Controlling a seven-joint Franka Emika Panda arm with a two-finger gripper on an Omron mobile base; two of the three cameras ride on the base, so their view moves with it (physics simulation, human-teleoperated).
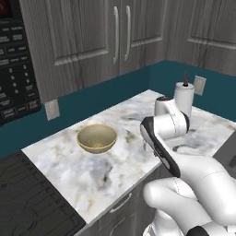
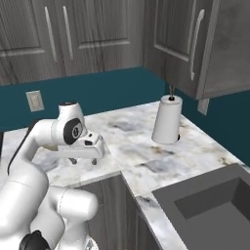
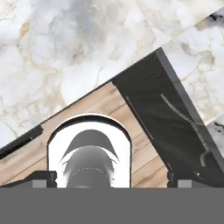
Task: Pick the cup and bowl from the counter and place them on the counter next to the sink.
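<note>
**Arm poised over counter edge, bowl yet to be collected**

White arm segments fill the foreground as the gripper (image 2: 80, 158) hangs above the front edge of the counter (image 1: 106, 177), pointing down — its jaws are open. The bowl (image 1: 97, 137) sits empty and upright toward the counter's back-left part, well apart from the hand. A paper-towel roll (image 2: 167, 119) stands near the back edge; the sink (image 2: 215, 202) lies off the counter's right end. Judged from this, nothing is gripped — the next move calls for reaching left and descending onto the bowl's rim.

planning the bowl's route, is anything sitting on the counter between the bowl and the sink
Mostly open marble lies between the bowl and the sink. The paper-towel roll stands at the back, off the direct line; the robot's own arm hangs over the stretch between.
</note>
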